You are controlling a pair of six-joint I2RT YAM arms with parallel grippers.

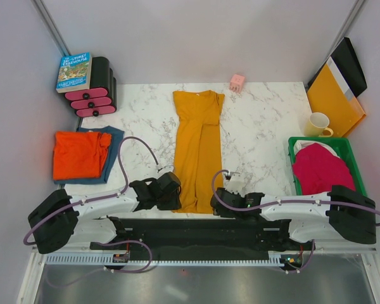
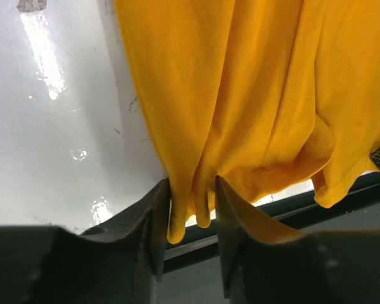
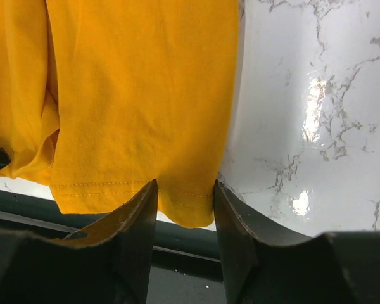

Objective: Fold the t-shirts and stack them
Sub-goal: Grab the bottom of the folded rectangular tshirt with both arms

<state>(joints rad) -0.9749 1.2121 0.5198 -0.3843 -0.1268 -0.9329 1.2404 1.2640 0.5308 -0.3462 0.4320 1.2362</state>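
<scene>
A mustard-yellow t-shirt (image 1: 197,149) lies folded into a long strip down the middle of the marble table, its hem hanging over the near edge. My left gripper (image 1: 177,193) is at the hem's left corner. It is open, with loose folds of the yellow cloth (image 2: 177,209) hanging between its fingers. My right gripper (image 1: 216,204) is open astride the hem's right corner (image 3: 187,202). A folded red-orange t-shirt (image 1: 79,154) rests on a dusty blue t-shirt (image 1: 114,142) at the left. A magenta-pink t-shirt (image 1: 320,168) lies in the green basket (image 1: 353,158).
A book (image 1: 74,71) leans on a black-and-pink rack (image 1: 95,95) at the back left. A small pink object (image 1: 237,82) sits at the back. A yellow mug (image 1: 318,124) and a yellow-orange folder (image 1: 332,98) stand at the right. White cloth (image 1: 304,147) shows in the basket.
</scene>
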